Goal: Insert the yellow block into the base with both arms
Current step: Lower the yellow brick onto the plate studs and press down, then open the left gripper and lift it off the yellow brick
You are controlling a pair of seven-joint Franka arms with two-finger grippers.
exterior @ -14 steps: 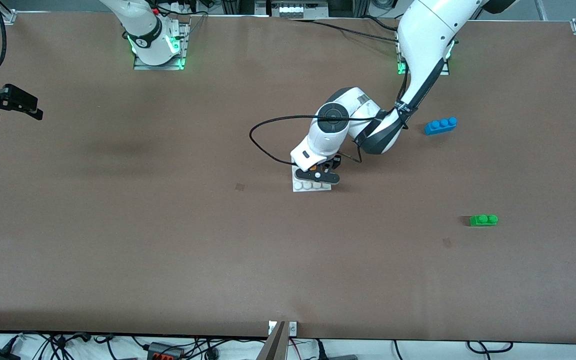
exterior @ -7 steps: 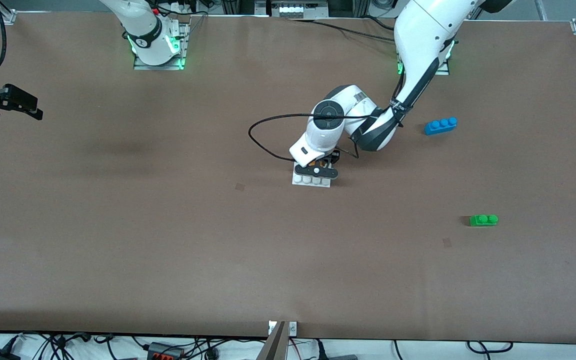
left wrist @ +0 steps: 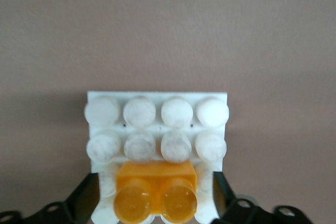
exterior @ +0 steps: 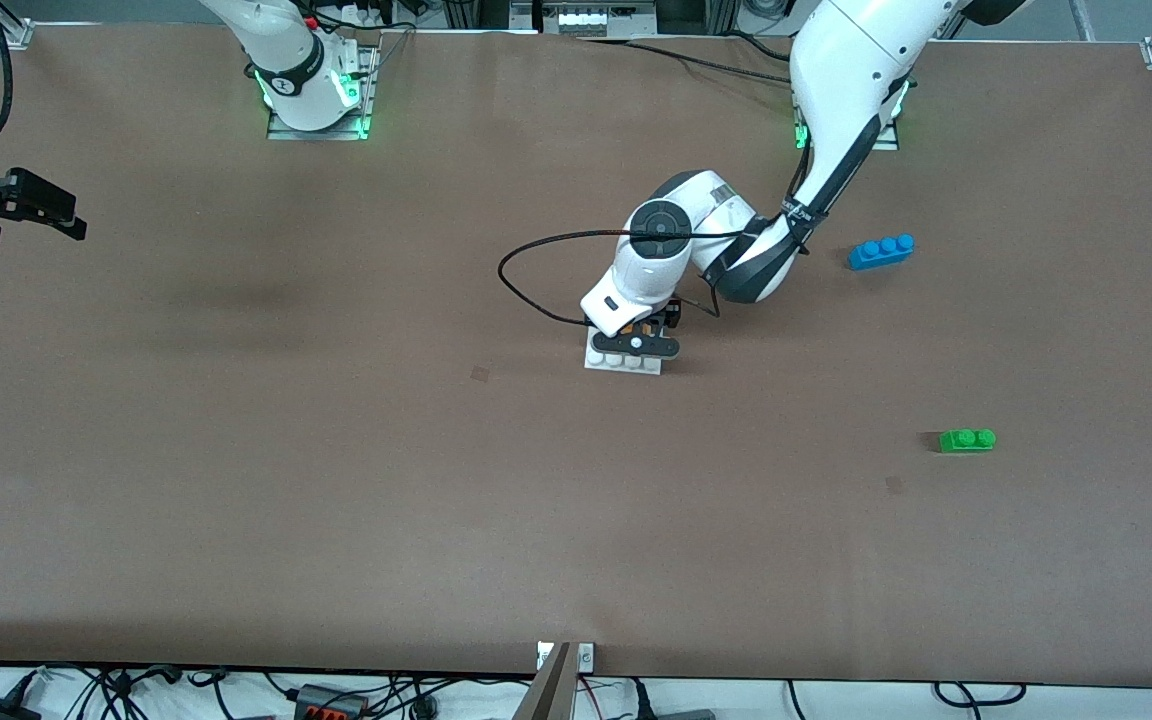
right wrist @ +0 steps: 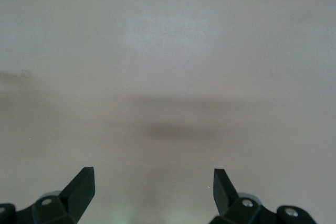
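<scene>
The yellow block sits on the white studded base in an inner row of studs. My left gripper is open right over it, one finger on each side of the block with bare base showing between. In the front view the left gripper covers the block on the base at mid-table. My right gripper is open and empty over bare table, held high at the right arm's end, where it waits.
A blue three-stud brick lies near the left arm's base. A green two-stud brick lies nearer the front camera, toward the left arm's end. A black cable loops from the left wrist above the table.
The left gripper has shifted slightly toward the robots' bases and levelled out over the base. The base has shifted a little with it. The right arm has not moved.
</scene>
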